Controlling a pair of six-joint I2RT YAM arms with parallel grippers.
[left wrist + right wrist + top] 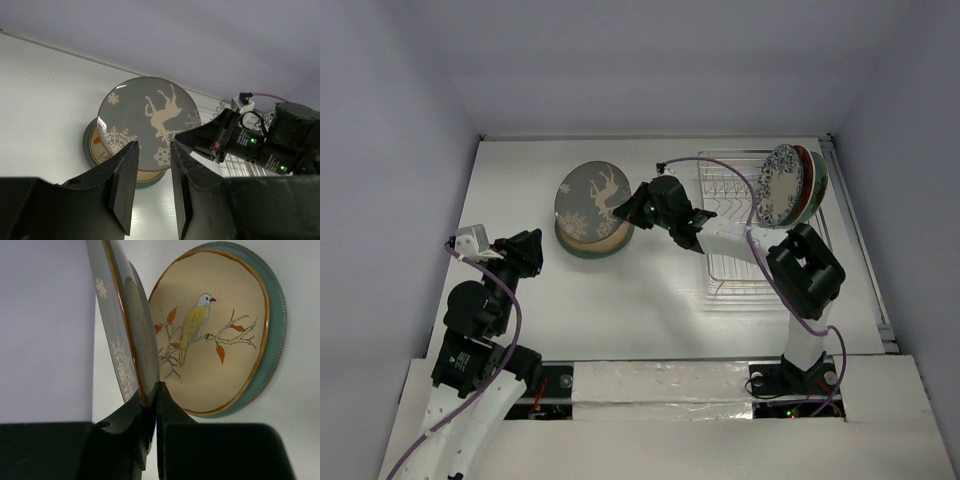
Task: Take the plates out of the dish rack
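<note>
A grey-brown plate with a white deer and snowflakes [590,197] is tilted over a teal-rimmed plate with a bird picture [582,247] on the table. My right gripper [638,208] is shut on the deer plate's right rim; in the right wrist view the fingers [165,405] pinch that rim [117,325] in front of the bird plate [220,340]. The silver wire dish rack [735,262] holds three upright plates at its far right: white with blue florals [777,186], red-rimmed [804,180], pale green [819,185]. My left gripper [525,250] is open and empty, left of the stack [149,120].
The white table meets grey walls at the back and on both sides. The rack's left slots [725,185] hold nothing. A purple cable [720,160] loops over the rack from my right arm. Rack wires [239,167] show behind my right gripper [192,137] in the left wrist view.
</note>
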